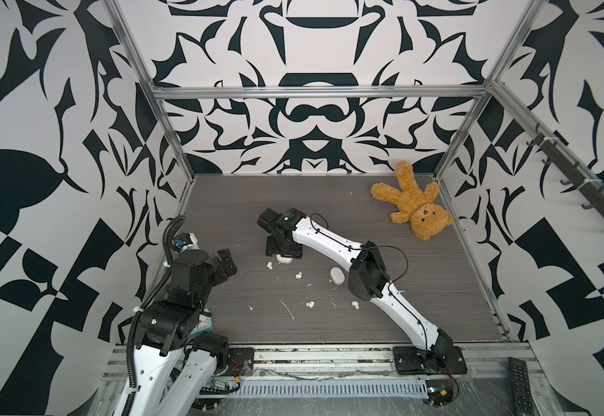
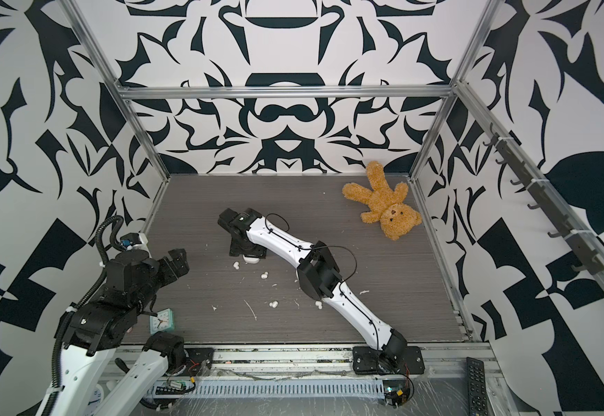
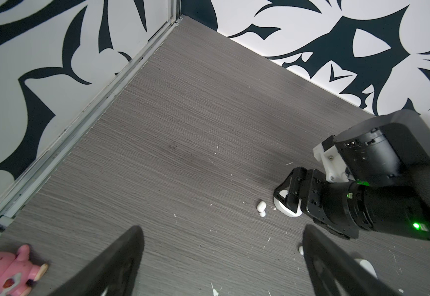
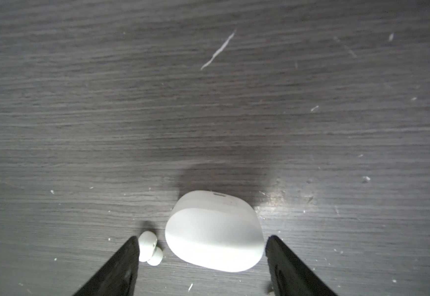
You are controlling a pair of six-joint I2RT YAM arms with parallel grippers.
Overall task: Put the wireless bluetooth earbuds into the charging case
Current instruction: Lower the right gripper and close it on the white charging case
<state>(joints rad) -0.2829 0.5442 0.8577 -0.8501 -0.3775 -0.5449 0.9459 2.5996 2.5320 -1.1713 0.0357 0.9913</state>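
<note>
Left claw (image 3: 222, 230) spread, hovering; right arm (image 1: 323, 239) outstretched, right claw (image 4: 203, 237) spread astride charging case (image 4: 213, 232).

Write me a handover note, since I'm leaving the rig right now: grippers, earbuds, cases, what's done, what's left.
Left gripper: open, empty, at the left.
Right gripper: open, jaws straddling a closed case, with one earbud beside it.
Second case and three other earbuds lie loose on the table.
Done: nothing inserted.
Left: open a case, seat the earbuds.
</note>
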